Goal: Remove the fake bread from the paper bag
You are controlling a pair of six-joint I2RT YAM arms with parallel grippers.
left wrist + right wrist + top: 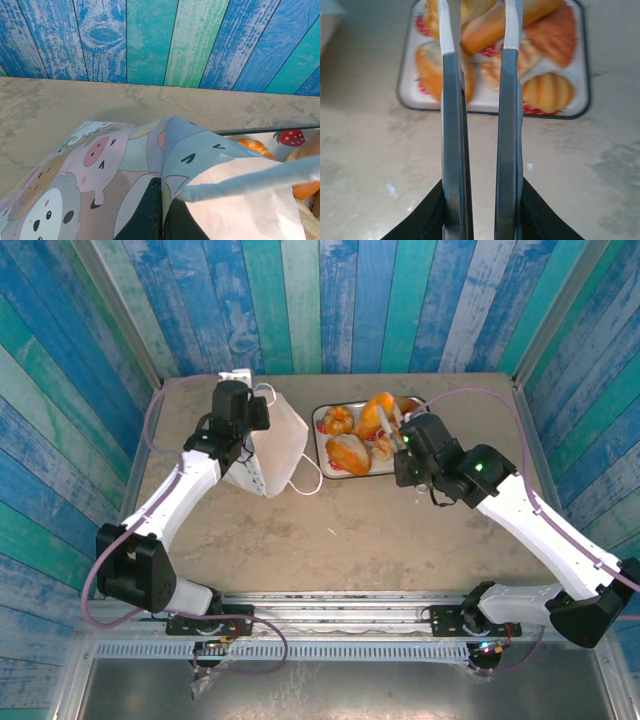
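A: While the left gripper [161, 200] clamps the paper bag [278, 445], where is the fake bread [349, 453]?

B: On the strawberry tray [560, 109] beside the bag. The right gripper [479, 25] hovers there, fingers nearly together, holding a piece.

A: Next?

B: Likely setting the held piece down on the tray.

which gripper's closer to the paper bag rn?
Left. The left gripper is shut on the paper bag; the right gripper is apart from it, by the tray.
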